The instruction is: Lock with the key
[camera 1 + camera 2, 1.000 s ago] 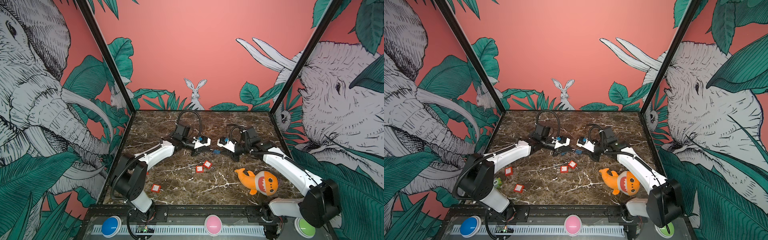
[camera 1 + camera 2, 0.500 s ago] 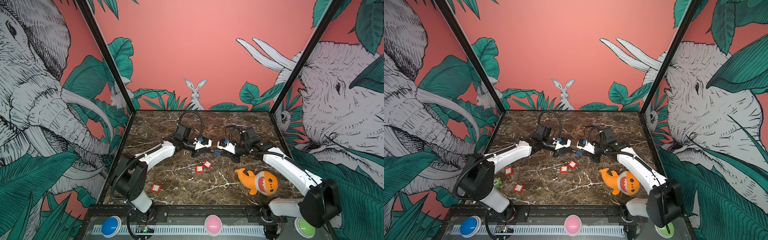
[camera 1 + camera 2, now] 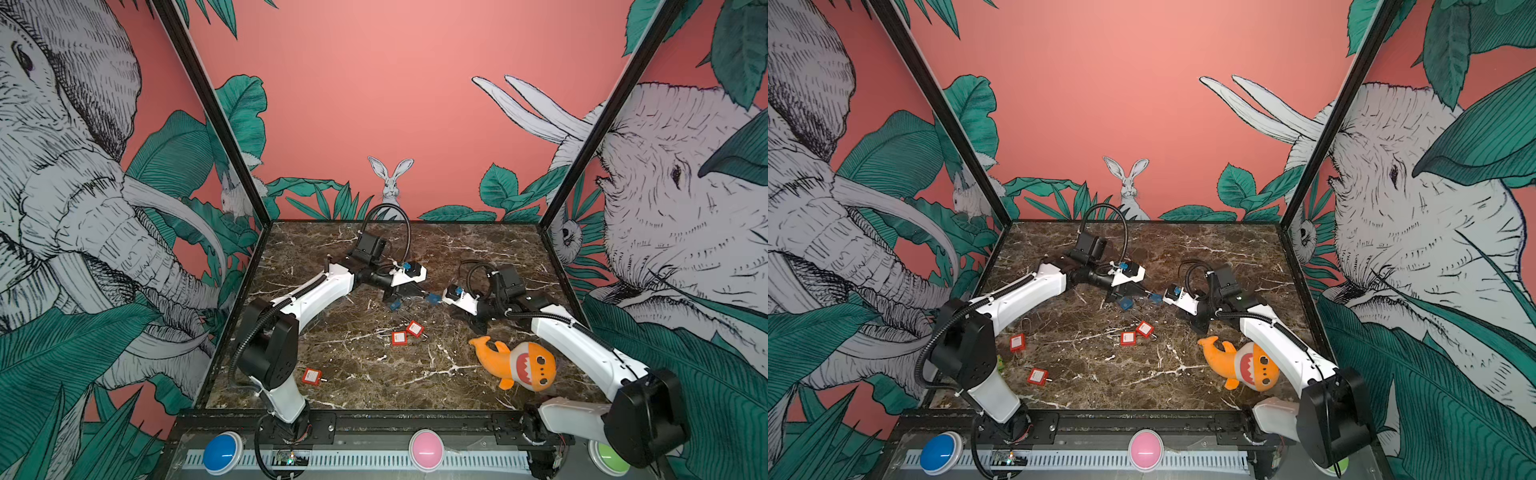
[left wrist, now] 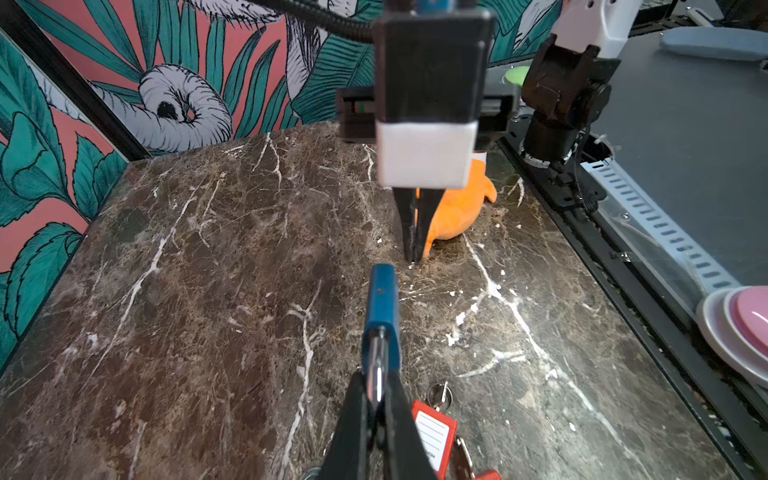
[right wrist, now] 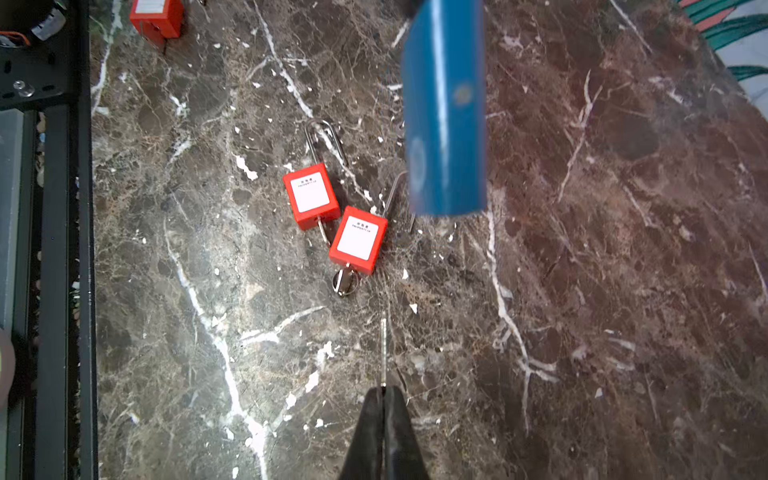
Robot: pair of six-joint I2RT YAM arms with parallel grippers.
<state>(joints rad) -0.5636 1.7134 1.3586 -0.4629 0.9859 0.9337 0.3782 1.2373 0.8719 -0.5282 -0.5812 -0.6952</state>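
- As I watch the wrist feeds, the left jaws are pinched on the silver shackle [image 4: 376, 374] of the blue padlock [image 4: 381, 303], holding it above the middle of the tabletop [image 4: 208, 291].
- The right jaws are clamped on a key [image 5: 383, 353]; its blade points toward that padlock, near but not touching.
- Two red padlocks [image 5: 311, 195] lie close by.

We see 2 arms, the left arm [image 3: 320, 291] and right arm [image 3: 582, 345], each with glossy white shells between chunky black joint housings [image 3: 270, 353]. A black corrugated cable [image 3: 409, 235] arcs off each wrist beside a boxy black camera [image 3: 370, 247] and small blue connectors [image 3: 406, 266]. Our fingers [image 4: 404, 220] are slim black wedges tapering to points.
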